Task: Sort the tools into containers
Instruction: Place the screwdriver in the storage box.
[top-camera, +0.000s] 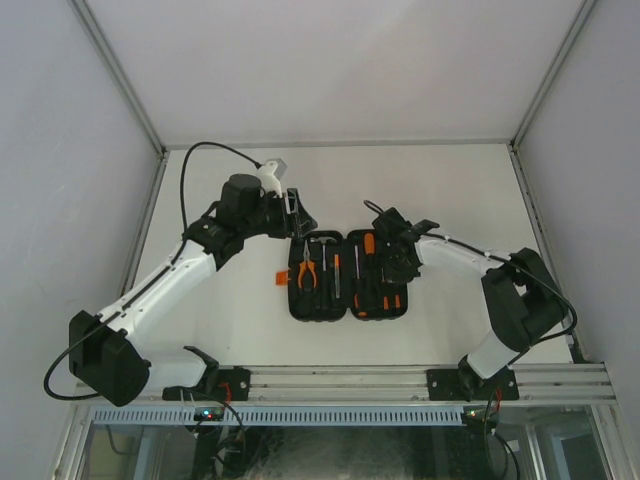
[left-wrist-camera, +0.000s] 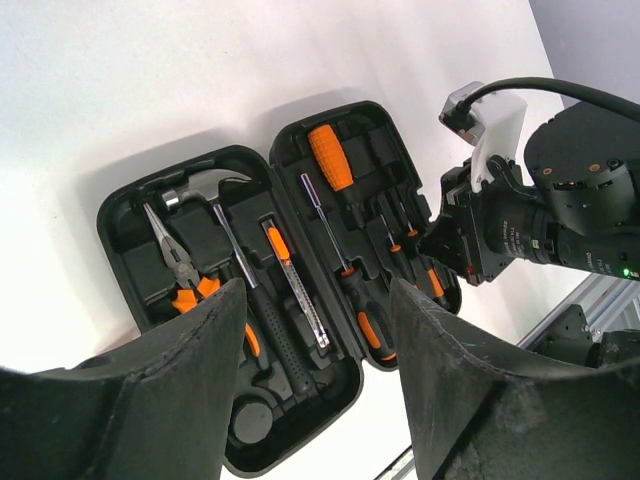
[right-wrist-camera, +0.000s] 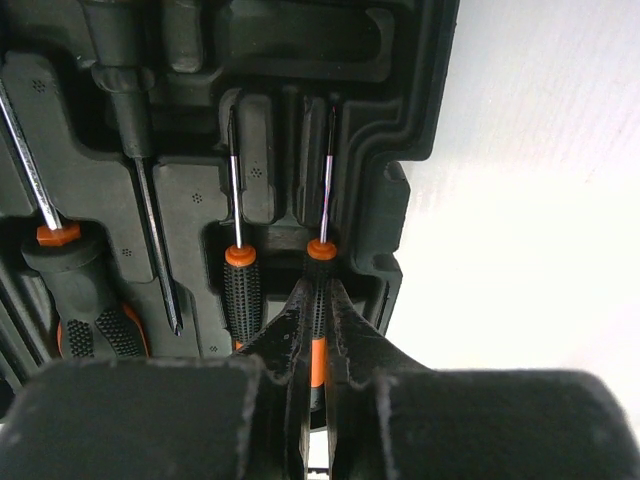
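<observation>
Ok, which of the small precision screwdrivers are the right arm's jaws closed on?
The outermost thin black-gripped, orange-collared screwdriver, in the slot nearest the black plastic case edge wall; its twin one slot inward lies free.

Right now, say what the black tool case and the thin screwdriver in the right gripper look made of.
The black moulded tool case looks like matte plastic: dull surface, rounded moulded slots. The thin orange-collared screwdriver pinched in the right gripper has a bright, glossy shaft, likely steel, and a black ribbed handle, probably plastic or rubber.
</observation>
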